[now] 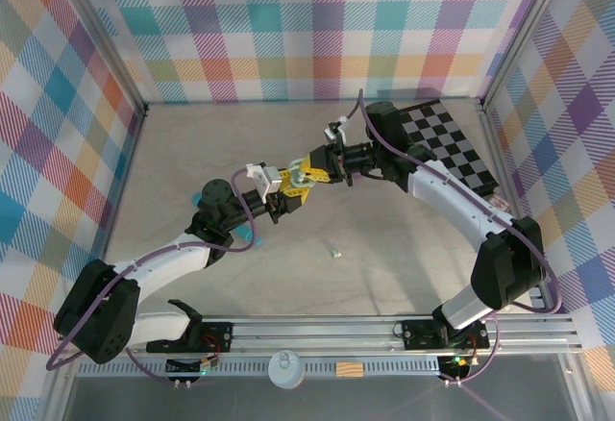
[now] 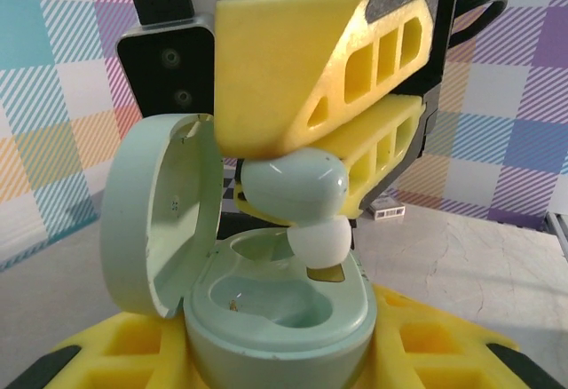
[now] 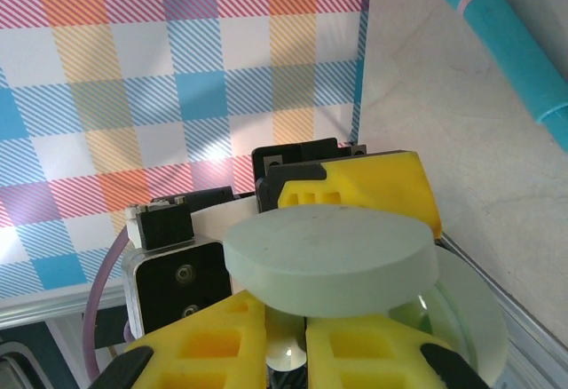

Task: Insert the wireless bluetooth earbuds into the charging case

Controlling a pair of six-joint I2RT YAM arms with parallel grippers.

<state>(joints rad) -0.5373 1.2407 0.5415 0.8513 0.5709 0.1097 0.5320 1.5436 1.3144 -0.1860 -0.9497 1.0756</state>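
Above the middle of the beige table, the left gripper clamps an open, pale mint, pebble-shaped plastic charging case. The right gripper pinches a pale mint, white-tipped plastic earbud just over one well. Best approach, likely: keep the case steady, align the tip, lower straight, then release.

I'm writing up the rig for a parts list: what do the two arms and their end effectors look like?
The left arm and right arm have curved white shells between black joint housings, each trailing a loose purple cable. The left end effector and right end effector carry blocky yellow fingers with cut-out windows and black edges.
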